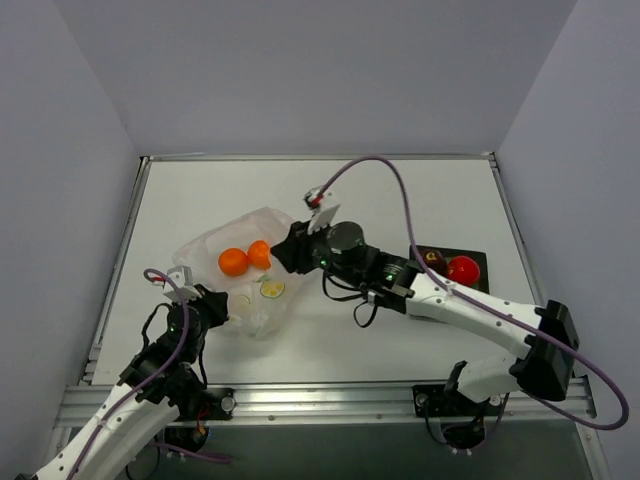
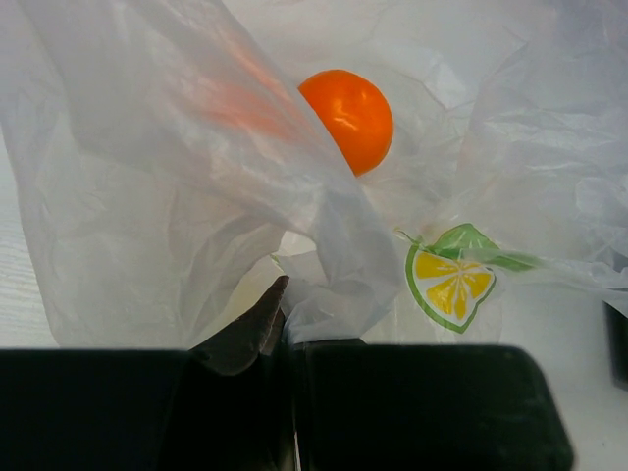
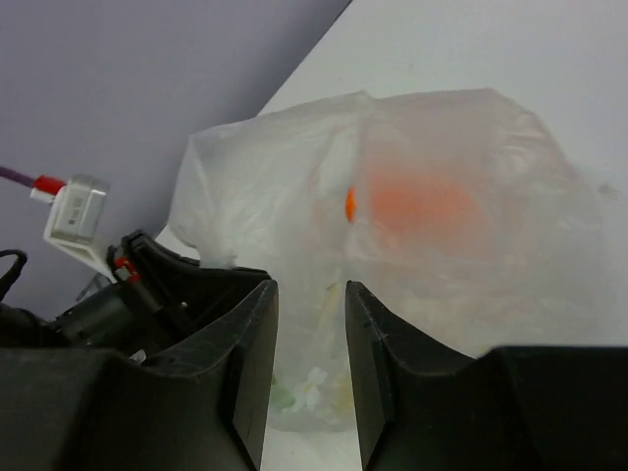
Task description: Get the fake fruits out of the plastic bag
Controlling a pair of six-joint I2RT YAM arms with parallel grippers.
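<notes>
The plastic bag lies crumpled left of centre, whitish with a lemon print. Two orange fake fruits show through it; one is bare in the left wrist view, and one is an orange blur behind the film in the right wrist view. My left gripper is shut on a fold of the bag's near edge. My right gripper is at the bag's right side, its jaws narrowed but still apart, with nothing in the gap. The fruit lies beyond its fingertips.
A black tray sits at the right, behind the right forearm, holding a bright red fruit and a dark maroon one. Purple walls enclose the white table at the back and sides.
</notes>
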